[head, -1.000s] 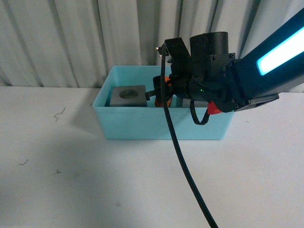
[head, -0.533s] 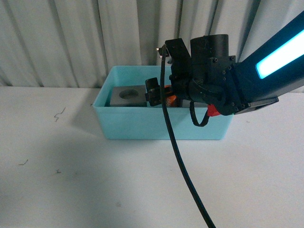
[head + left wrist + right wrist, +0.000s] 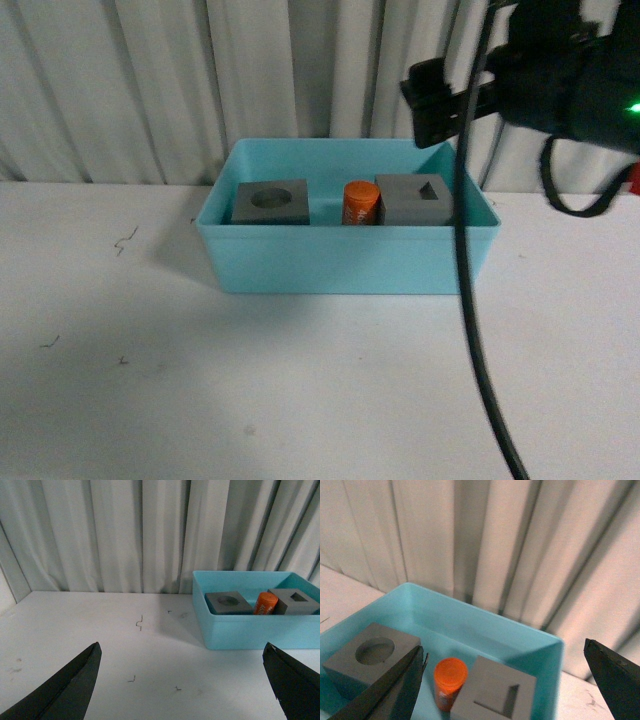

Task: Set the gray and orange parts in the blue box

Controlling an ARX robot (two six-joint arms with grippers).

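Pale pleated curtains (image 3: 150, 80) hang behind a white table (image 3: 300, 400) flecked with small dark marks. Toward its back stands the blue box (image 3: 340, 265), holding all three parts in a row: the gray cube with the round recess (image 3: 270, 202), the orange cylinder (image 3: 359, 203) upright beside it, and the gray cube with the triangular recess (image 3: 413, 199). A black cable (image 3: 468, 290) crosses the box's front wall. The right gripper (image 3: 505, 680) hangs above the box, jaws spread wide and empty. The left gripper (image 3: 182, 690) is also parted and empty, well apart from the box.
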